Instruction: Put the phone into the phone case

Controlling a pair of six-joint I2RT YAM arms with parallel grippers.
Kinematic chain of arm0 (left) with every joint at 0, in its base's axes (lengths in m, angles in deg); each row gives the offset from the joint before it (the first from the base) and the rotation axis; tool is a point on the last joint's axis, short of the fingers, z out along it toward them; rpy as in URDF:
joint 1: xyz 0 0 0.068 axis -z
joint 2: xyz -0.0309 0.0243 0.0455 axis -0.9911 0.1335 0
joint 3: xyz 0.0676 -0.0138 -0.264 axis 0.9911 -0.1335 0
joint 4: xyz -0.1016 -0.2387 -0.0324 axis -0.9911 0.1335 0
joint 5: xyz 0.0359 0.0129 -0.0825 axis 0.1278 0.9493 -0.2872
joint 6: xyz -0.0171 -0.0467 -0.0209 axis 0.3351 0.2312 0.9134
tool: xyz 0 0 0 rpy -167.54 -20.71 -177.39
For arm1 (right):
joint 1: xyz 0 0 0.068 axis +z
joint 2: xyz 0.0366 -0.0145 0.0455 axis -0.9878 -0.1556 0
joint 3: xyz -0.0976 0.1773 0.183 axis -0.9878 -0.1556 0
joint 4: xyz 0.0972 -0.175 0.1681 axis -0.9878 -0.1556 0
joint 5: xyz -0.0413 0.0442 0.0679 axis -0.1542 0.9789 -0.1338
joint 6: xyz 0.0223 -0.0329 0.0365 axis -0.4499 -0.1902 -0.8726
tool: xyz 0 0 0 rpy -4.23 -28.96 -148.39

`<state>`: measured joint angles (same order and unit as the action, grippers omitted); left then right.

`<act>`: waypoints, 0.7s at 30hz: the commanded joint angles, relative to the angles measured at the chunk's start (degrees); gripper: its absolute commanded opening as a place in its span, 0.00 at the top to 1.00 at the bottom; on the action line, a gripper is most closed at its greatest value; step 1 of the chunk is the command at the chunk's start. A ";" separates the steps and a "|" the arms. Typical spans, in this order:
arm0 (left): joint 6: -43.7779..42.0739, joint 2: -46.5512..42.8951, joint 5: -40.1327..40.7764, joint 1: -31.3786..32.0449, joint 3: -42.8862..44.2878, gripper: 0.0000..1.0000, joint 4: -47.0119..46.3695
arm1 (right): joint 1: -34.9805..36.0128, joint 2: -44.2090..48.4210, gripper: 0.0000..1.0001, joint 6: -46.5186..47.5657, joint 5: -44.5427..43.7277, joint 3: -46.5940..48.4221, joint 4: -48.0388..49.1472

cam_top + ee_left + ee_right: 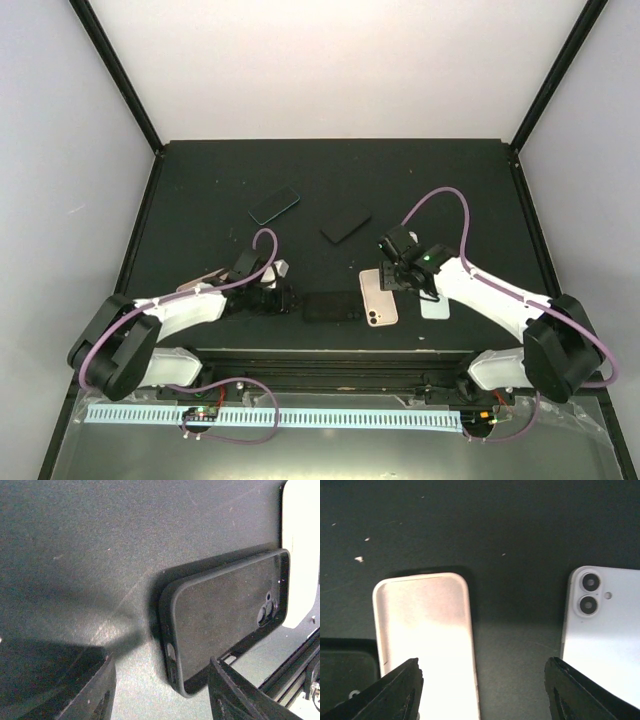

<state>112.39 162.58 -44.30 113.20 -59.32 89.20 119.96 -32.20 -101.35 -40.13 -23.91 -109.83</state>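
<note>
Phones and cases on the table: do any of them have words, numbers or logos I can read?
No text can be read anywhere.
black case: plain, no writing shows.
pink case: plain, washed out by light.
white phone: only two camera lenses on its back, no logo visible.
dark slab at back left: too small to tell.
dark slab at back middle: too small to tell.

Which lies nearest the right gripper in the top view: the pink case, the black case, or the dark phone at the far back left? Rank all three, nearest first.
1. pink case, just left of the right gripper.
2. black case, further left, at the front.
3. dark phone, far back left.
</note>
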 commanded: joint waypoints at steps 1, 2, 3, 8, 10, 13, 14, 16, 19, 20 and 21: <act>1.14 2.80 0.80 1.30 1.05 0.50 -6.02 | -0.12 -0.76 0.32 -0.56 -7.34 1.30 -1.75; 1.10 3.46 1.04 1.56 1.41 0.51 -6.06 | -0.59 -1.01 0.32 -1.04 -8.57 1.46 -2.57; 1.05 4.09 1.42 1.79 1.63 0.53 -6.00 | -1.31 -1.18 0.32 -1.37 -9.18 1.36 -3.05; 0.89 7.34 2.97 2.49 2.61 0.57 -7.11 | -6.88 -1.04 0.30 -1.21 -6.86 -0.59 -1.94; 0.68 9.12 2.92 2.57 3.41 0.62 -7.34 | -10.00 -1.75 0.27 -1.18 -5.49 -0.99 -1.33; 0.00 11.27 2.84 2.90 4.93 0.71 -6.70 | -13.71 -3.02 0.22 -0.74 -3.81 -1.38 -0.59; -0.27 11.78 2.93 2.93 5.51 0.74 -6.09 | -14.68 -3.25 0.21 -0.55 -3.70 -1.54 -0.45; -0.61 12.32 3.69 3.07 6.46 0.80 -4.91 | -16.34 -3.46 0.19 -0.10 -3.65 -2.05 -0.14; -0.96 11.72 5.99 3.06 7.02 0.88 -3.21 | -18.24 -3.63 0.16 0.33 -4.08 -2.85 -0.14; -1.12 11.35 6.69 3.10 7.04 0.91 -2.68 | -18.79 -3.72 0.15 0.27 -4.39 -3.20 -0.16; -1.13 10.88 7.47 3.14 6.98 0.94 -2.25 | -19.15 -3.83 0.14 0.23 -4.68 -3.36 -0.05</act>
<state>112.45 174.07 -41.22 115.85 -53.76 83.12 102.41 -35.85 -101.22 -43.93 -26.51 -110.77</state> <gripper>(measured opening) 0.102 0.847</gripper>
